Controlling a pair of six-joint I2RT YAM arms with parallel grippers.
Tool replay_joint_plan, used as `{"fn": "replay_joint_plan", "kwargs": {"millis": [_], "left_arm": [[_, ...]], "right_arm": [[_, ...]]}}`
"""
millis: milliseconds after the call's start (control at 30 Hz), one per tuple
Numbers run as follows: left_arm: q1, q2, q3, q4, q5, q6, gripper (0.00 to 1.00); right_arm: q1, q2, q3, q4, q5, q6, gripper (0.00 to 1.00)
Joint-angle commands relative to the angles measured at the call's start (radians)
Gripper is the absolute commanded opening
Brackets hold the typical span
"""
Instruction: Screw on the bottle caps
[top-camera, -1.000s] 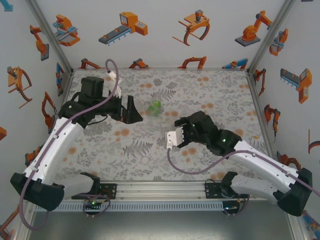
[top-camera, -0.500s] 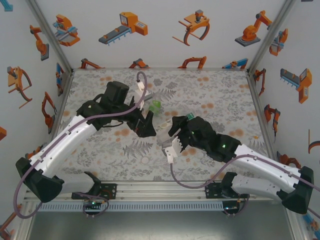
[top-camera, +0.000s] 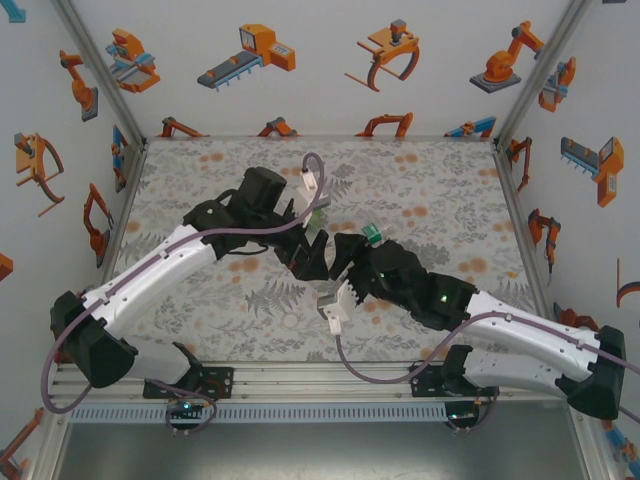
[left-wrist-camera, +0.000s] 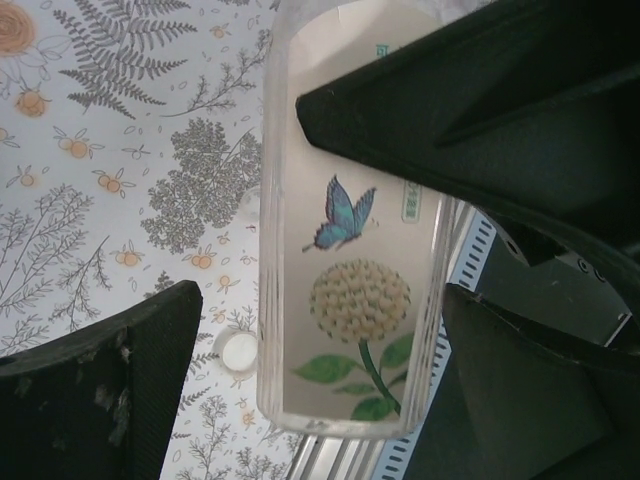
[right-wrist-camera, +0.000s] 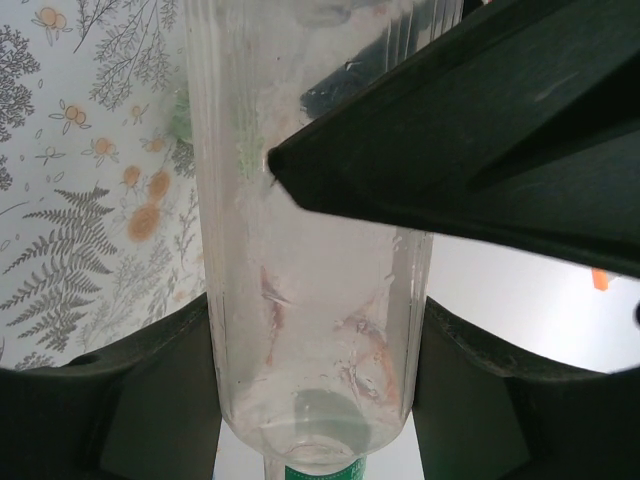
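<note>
My right gripper (top-camera: 350, 272) is shut on a clear bottle (top-camera: 334, 308) with a flower and butterfly label, held above the middle of the table. Its green cap (top-camera: 373, 235) points away from me. In the right wrist view the bottle (right-wrist-camera: 310, 300) sits between both fingers, with the green cap (right-wrist-camera: 320, 472) at the bottom edge. My left gripper (top-camera: 318, 262) is open, and its fingers straddle the same bottle (left-wrist-camera: 350, 280) with a gap on the left side. A white cap (left-wrist-camera: 238, 352) lies on the table below. The other bottles are hidden.
The floral table cloth (top-camera: 450, 190) spreads out to the right and back. Both arms meet at the centre, very close together. A metal rail (top-camera: 320, 385) runs along the near edge, and walls close in the left, right and back sides.
My left arm has swung right and slightly back toward me from the left side until its open fingers surround the bottle. My right gripper has shifted slightly left and tilted the bottle.
</note>
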Motion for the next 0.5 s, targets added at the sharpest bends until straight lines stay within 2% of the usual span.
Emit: {"fn": "replay_joint_plan", "kwargs": {"millis": [0, 267, 467], "left_arm": [[-0.010, 0.017, 0.023, 0.025, 0.036, 0.010, 0.97], [-0.016, 0.060, 0.020, 0.025, 0.097, 0.016, 0.92], [-0.020, 0.079, 0.025, 0.003, 0.117, 0.031, 0.84]], "right_arm": [[0.020, -0.001, 0.024, 0.037, 0.027, -0.024, 0.41], [0.056, 0.017, 0.063, 0.036, 0.053, -0.067, 0.41], [0.062, 0.027, 0.080, 0.028, 0.053, -0.080, 0.41]]}}
